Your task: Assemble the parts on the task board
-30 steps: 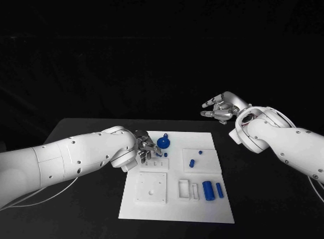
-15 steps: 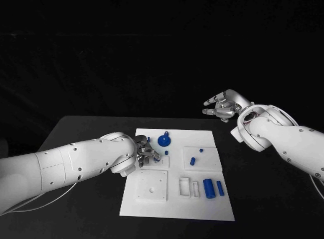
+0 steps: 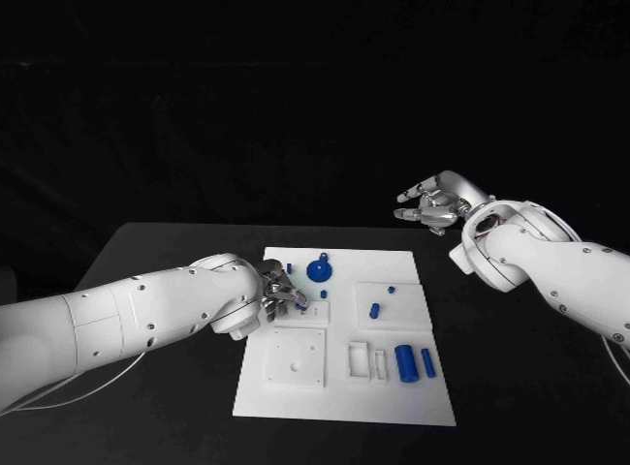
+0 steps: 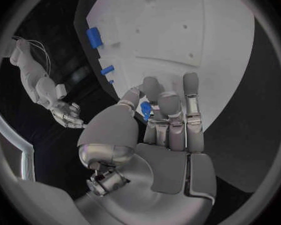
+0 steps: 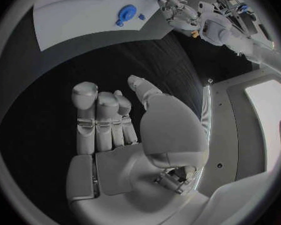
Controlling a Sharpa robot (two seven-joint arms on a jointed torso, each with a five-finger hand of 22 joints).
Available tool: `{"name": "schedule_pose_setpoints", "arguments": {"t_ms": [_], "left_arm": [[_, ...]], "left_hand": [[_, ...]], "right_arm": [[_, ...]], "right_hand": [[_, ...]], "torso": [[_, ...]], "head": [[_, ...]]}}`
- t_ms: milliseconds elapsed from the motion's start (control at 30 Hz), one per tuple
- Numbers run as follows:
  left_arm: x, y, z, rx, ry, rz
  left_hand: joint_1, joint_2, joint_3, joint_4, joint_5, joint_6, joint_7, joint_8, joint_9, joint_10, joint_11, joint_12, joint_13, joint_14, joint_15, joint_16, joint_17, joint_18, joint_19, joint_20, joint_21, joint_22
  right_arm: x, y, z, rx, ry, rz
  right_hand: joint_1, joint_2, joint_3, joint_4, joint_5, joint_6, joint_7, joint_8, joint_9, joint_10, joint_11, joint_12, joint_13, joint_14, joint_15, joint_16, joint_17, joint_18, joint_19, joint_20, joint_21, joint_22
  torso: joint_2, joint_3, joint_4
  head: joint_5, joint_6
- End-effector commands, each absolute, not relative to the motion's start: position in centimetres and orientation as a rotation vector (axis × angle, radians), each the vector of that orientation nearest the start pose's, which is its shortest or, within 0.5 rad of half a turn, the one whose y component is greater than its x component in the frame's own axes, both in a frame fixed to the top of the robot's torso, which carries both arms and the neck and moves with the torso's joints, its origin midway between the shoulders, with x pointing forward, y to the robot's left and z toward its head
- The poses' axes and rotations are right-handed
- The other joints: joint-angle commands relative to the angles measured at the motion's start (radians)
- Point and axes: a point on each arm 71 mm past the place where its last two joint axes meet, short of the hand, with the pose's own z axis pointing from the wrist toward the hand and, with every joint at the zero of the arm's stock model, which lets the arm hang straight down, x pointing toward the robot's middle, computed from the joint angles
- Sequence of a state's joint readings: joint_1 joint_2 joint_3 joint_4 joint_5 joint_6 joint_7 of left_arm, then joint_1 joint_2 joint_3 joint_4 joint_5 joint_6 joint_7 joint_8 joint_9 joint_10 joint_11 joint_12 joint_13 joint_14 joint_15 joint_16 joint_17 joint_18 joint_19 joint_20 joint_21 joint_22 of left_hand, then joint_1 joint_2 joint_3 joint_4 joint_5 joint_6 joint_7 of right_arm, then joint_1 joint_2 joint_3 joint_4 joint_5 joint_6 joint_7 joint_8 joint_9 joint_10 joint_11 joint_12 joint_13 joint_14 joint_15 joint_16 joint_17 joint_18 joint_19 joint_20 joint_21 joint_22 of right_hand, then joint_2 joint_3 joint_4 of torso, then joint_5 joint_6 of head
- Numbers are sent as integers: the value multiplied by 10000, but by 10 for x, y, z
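Meanwhile, a small blue part sat pinched at the board's far-left part

Up close, the left wrist view showed a small blue part pinched between the thumb and fingertips of the left hand. From the head view that hand hovered over the left side of the white task board, its fingers bunched narrowly together. On the board, a round blue knob-shaped part stood toward the far end, with two small blue pegs on a raised white tile to its right. Two blue cylinders lay side by side near the right edge, beside two hollow white frames. The right hand hung raised, well apart beyond the board's far right corner, above the black table, holding nothing, its fingers held side by side and slightly bent.
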State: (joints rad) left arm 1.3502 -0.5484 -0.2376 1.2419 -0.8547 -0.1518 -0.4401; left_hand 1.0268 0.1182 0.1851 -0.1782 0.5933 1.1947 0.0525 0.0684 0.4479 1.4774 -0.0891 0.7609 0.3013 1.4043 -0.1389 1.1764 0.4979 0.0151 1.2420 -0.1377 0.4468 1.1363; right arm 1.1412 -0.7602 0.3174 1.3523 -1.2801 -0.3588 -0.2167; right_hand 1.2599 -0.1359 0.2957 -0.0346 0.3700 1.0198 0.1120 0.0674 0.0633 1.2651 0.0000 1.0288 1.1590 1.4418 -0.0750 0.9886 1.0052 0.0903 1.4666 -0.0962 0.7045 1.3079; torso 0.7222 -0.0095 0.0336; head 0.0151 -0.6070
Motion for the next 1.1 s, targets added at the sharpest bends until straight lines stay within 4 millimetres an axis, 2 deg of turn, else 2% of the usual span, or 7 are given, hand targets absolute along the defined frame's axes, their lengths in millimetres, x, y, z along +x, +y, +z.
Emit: {"name": "schedule_pose_setpoints", "arguments": {"t_ms": [33, 433, 600, 700, 733, 1000, 1100], "left_arm": [[530, 158, -226, -3618, 21850, -4498], [527, 156, -228, -3211, 22130, -4432], [527, 155, -228, -2909, 22162, -4385], [527, 155, -228, -2774, 22153, -4344], [527, 155, -228, -2731, 22151, -4329], [526, 153, -228, -2503, 22179, -4253], [526, 153, -228, -2466, 22189, -4230]], "left_hand": [[22, 101, 62, -12, 7, 2186, -1256, 31, 7988, 362, -172, 34, -8, -22, -58, 33, -9, 18, 65, 12, -25, 8], [35, 56, 20, -35, -24, 2186, -1263, 55, 8074, 360, -174, 83, 7, -35, -62, 72, 0, 12, 118, 8, -172, 180], [90, 35, -108, 13, -250, 2208, -1268, 63, 8143, 361, -165, 127, 18, -40, -58, 108, 11, 14, 145, 25, -265, 275], [146, 59, -214, 79, -562, 2225, -1274, 63, 8173, 359, -164, 139, 15, -46, -53, 122, 9, 22, 174, 39, -342, 346], [164, 92, -259, 111, -923, 2240, -1278, 69, 8181, 361, -164, 145, 16, -41, -54, 128, 10, 22, 183, 44, -359, 357], [342, 314, -590, 321, -1762, 2265, -1277, 60, 8200, 360, -151, 157, 3, -49, -35, 140, -19, 67, 258, 115, -575, 513], [377, 350, -670, 366, -1922, 2270, -1278, 60, 8195, 360, -148, 159, -6, -46, -28, 143, -31, 90, 276, 142, -634, 551]], "right_arm": [[548, -239, -100, 3465, 14493, 6642], [548, -239, -101, 3503, 14542, 6636], [548, -239, -101, 3531, 14524, 6651], [548, -238, -101, 3535, 14530, 6661], [548, -238, -101, 3536, 14530, 6663], [547, -240, -101, 3562, 14539, 6621], [547, -241, -101, 3570, 14538, 6607]], "right_hand": [[-49, -64, 57, -25, 55, 56, -4, -58, -14, -7, -27, 24, -10, 28, 22, 7, 7, 84, 537, 40, 21, 786], [-103, -53, 86, 13, 47, 91, -10, -58, -14, 1, -29, 40, -1, 31, 20, 9, 12, 86, 536, 38, 21, 784], [-115, -51, 89, 30, 60, 96, -13, -56, -13, -11, -30, 26, -10, 29, 19, 0, 6, 89, 536, 37, 8, 780], [-115, -51, 89, 30, 60, 96, -13, -56, -13, -11, -30, 26, -10, 29, 19, 0, 6, 89, 536, 37, 8, 780], [-115, -51, 89, 30, 60, 96, -13, -56, -13, -11, -30, 26, -10, 29, 19, 0, 6, 89, 536, 37, 8, 780], [-124, -49, 99, 51, 72, 135, -26, -53, -11, -15, -38, 24, -11, 32, 15, -1, 7, 89, 536, 37, 9, 779], [-124, -49, 99, 51, 72, 135, -26, -53, -11, -15, -38, 24, -11, 32, 15, -1, 7, 89, 536, 37, 9, 779]], "torso": [[10, -9, 7], [8, -3, 3], [-1, -2, 12], [2, 1, 9], [4, 2, 6], [5, 5, -4], [6, 6, -8]], "head": [[-10, -19], [-77, -96], [-76, -125], [-66, -114], [-61, -114], [-58, -127], [-58, -133]]}}
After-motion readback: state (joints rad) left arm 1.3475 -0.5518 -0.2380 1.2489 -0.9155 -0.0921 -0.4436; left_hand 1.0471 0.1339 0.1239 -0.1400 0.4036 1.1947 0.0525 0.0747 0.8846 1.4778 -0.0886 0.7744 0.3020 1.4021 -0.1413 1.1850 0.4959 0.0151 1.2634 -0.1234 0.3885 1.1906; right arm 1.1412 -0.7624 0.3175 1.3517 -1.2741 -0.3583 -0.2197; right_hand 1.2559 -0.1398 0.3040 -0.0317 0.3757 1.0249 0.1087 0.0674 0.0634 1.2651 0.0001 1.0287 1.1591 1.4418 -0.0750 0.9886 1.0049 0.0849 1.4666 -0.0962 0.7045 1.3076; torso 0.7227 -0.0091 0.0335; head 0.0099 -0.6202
